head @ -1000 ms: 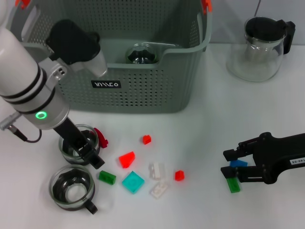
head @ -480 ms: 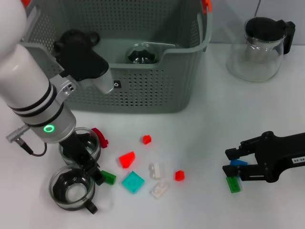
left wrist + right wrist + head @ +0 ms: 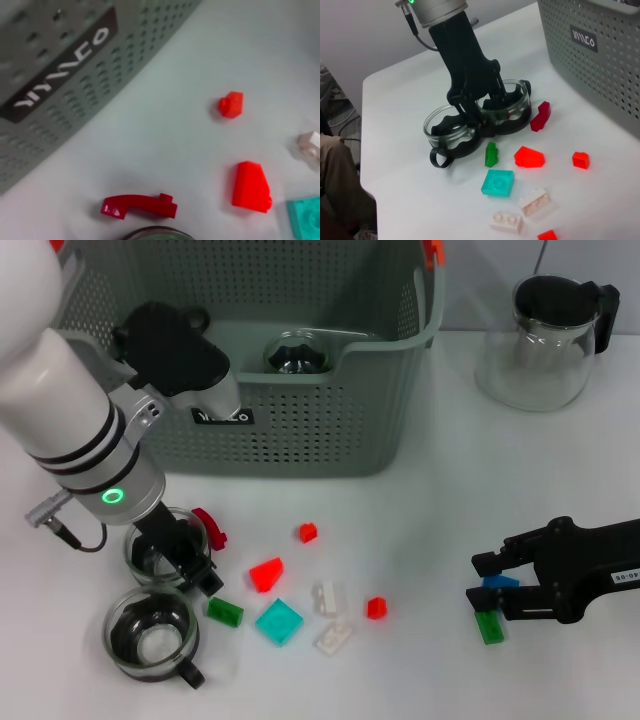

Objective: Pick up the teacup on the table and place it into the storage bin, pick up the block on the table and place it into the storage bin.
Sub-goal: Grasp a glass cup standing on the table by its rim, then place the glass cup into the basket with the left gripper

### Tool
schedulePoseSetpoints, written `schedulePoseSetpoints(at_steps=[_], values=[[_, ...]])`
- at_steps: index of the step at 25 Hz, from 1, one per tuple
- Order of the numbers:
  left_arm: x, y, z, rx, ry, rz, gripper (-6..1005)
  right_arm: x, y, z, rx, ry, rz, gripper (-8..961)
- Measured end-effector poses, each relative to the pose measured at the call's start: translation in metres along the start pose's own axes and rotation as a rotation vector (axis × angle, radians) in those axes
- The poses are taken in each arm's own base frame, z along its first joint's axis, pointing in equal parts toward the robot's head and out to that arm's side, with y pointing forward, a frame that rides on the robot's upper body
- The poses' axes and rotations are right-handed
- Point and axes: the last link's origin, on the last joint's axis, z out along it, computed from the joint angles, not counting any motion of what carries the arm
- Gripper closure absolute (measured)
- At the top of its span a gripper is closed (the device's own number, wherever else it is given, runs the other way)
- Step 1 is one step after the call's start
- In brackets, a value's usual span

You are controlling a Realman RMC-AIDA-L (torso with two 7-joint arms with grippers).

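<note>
We see the storage bin [image 3: 300,430], a grey-green perforated plastic basket, already holding one glass teacup [image 3: 297,352]. Two more teacups sit on the white tabletop [image 3: 420,510]: the left hand [image 3: 182,562] has its fingers down at the rim of the farther one [image 3: 160,545], one inside (half a second ago it hung higher, nearer the other cup [image 3: 150,632]). The right hand [image 3: 492,580], fingers apart, rests by a blue block [image 3: 498,582] and a green block [image 3: 490,625].
</note>
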Motion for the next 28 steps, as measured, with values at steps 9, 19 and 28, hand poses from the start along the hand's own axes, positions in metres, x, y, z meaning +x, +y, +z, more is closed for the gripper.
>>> schedulePoseSetpoints(at_steps=[9,19,28], values=[[0.003,-0.003,0.000,0.030,-0.005,-0.029,660,0.000,0.000,0.000,-0.004,0.001,0.001,490],[0.002,-0.003,-0.006,0.029,0.001,-0.033,956,0.001,0.001,-0.001,-0.005,0.002,0.003,490],[-0.026,0.001,-0.069,-0.430,0.250,0.046,956,0.001,0.001,-0.002,-0.004,-0.005,0.006,490]])
